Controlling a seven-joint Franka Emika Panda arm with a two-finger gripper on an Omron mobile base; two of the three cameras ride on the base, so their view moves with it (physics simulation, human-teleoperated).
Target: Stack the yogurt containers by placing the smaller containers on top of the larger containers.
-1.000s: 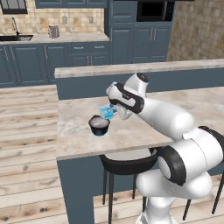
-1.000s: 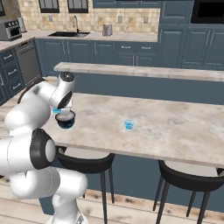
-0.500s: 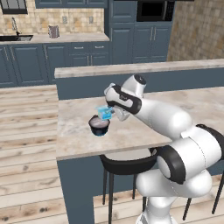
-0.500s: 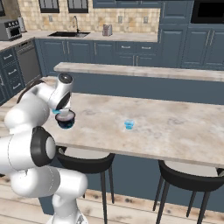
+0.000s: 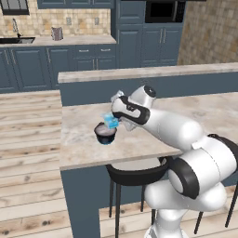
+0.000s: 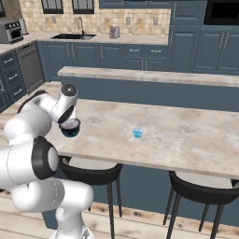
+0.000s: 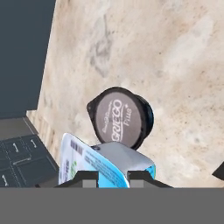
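The dark round tub with its pale grey lid stands on the marble counter near its left end. My gripper hangs just above the tub's right side, shut on a light-blue and white package. In the hand view the package is tilted and overlaps the near edge of the tub's lid. Whether it touches the lid I cannot tell. A small light-blue cup stands alone in the middle of the counter, well to the right of the tub.
The marble counter has a raised bar ledge behind it. Black stools stand under the front edge. The counter's left edge drops off close to the tub.
The gripper with the light-blue and white package has shifted slightly left and down, closer over the dark tub. The tub and the cup have stayed put.
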